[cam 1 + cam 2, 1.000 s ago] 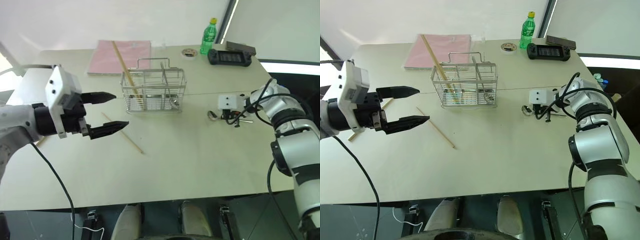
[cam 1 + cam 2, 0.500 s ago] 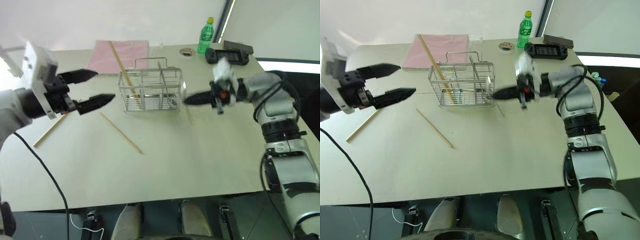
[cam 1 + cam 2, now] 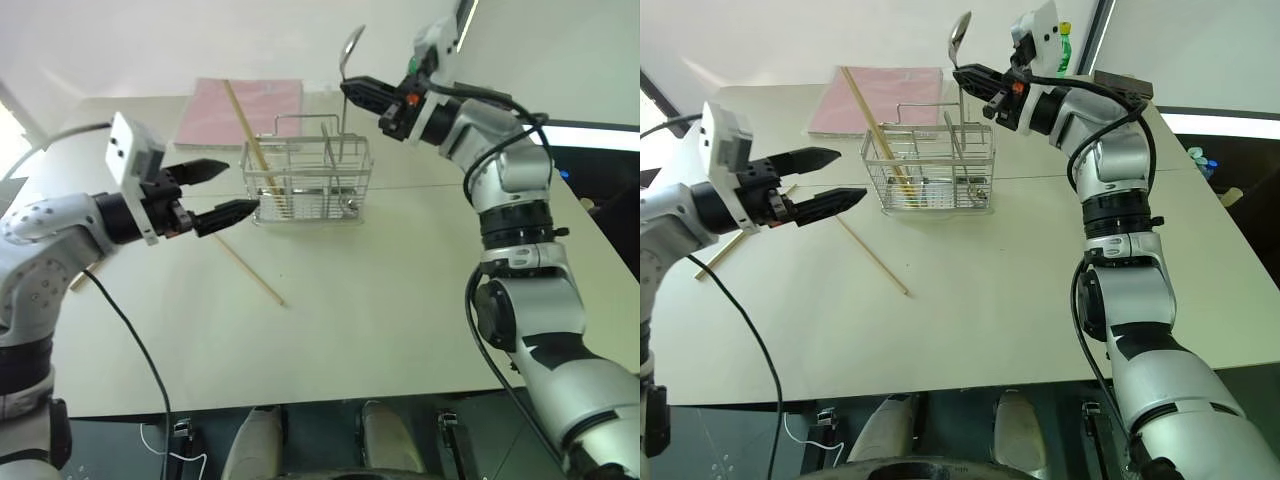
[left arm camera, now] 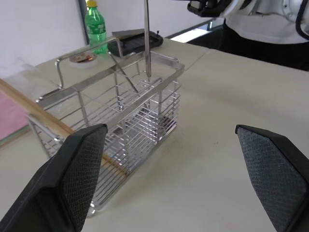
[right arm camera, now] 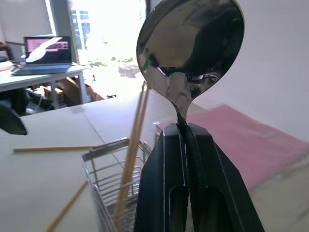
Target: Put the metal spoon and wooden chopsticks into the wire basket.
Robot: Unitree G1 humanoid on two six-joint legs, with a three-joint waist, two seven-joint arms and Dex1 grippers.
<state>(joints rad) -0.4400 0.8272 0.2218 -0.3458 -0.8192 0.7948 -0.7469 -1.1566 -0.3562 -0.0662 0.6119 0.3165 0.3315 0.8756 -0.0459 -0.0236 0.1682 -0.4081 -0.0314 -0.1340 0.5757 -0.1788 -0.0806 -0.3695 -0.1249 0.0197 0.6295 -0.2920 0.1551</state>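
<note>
Right tool [image 3: 975, 77]: clenched on the metal spoon [image 3: 959, 36], bowl up, handle hanging over the wire basket [image 3: 927, 170].
Left tool [image 3: 835, 177]: spread wide, empty, beside the basket.
Wooden chopsticks: two [image 3: 872, 128] leaning in basket; two [image 3: 871, 256] loose on the counter [image 3: 1020, 290].
Writing: none legible.

A pink folder [image 3: 240, 108] and green bottle [image 4: 96, 25] lie on the table [image 3: 380, 300]
</note>
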